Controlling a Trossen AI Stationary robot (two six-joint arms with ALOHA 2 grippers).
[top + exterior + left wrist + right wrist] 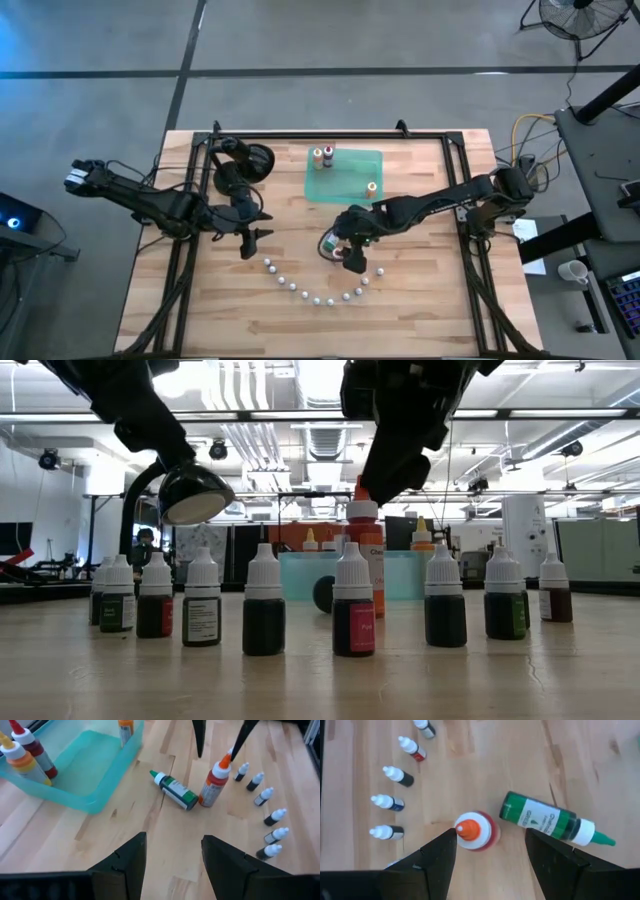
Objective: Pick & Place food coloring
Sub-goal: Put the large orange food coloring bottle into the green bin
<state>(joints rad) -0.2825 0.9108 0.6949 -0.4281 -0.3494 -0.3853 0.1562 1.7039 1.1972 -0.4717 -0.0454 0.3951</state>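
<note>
A red food coloring bottle (479, 836) with an orange tip stands upright on the table. A green bottle (547, 821) lies on its side next to it. My right gripper (490, 834) is open and hovers over the red bottle, one finger on either side of its tip without touching. Several small white-capped bottles (318, 297) stand in an arc near the table's near edge. My left gripper (252, 240) is open, left of the bottles, and holds nothing. In the left wrist view the red bottle (214, 785) stands below the right arm's fingers.
A translucent green tray (345, 178) sits toward the far edge with two bottles (321, 155) at its far left corner and an orange one (371, 187) at its right side. A round black object (255, 160) sits left of the tray. Black frame rails run along both table sides.
</note>
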